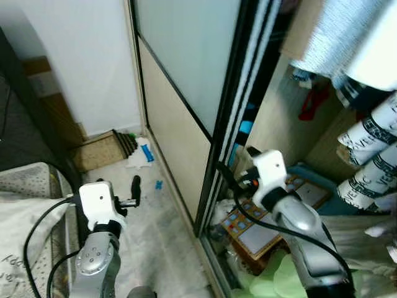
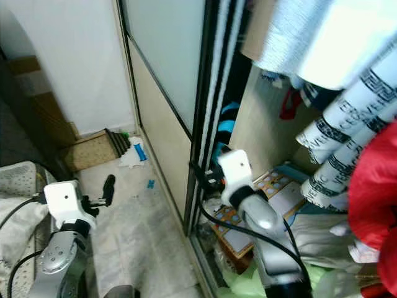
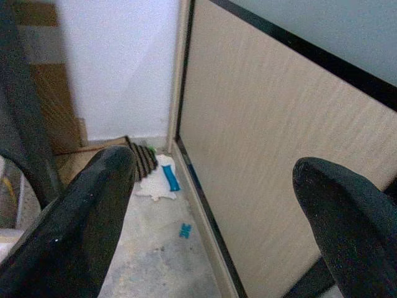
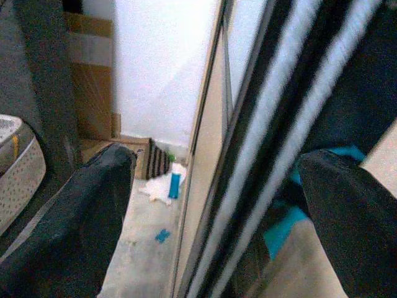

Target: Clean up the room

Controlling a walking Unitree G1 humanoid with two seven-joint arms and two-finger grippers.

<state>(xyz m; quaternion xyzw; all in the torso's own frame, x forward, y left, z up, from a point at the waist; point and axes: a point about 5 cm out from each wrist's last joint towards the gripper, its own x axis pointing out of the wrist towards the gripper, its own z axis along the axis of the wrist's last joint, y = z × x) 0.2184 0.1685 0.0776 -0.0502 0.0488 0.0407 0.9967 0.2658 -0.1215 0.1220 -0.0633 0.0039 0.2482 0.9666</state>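
Note:
A tall sliding wardrobe door [image 1: 180,93] with a frosted top panel and a beige lower panel stands before me. Its black edge frame [image 1: 239,112] borders the open wardrobe. My right gripper [image 4: 217,180] is open and raised close to that frame, which shows between its fingers; I cannot tell if they touch it. My left gripper [image 3: 217,180] is open and empty, held above the floor to the door's left. On the floor by the door's foot lie a blue item on a white cloth [image 1: 147,153] and a small blue scrap [image 1: 159,184].
Inside the wardrobe hang clothes [image 1: 366,149], with a flat box of coloured squares [image 1: 248,230] and a green bag [image 1: 273,279] on its floor. A brown mat with dark ribbed pieces [image 1: 102,151] sits in the corner. A bed [image 1: 25,192] is at my left.

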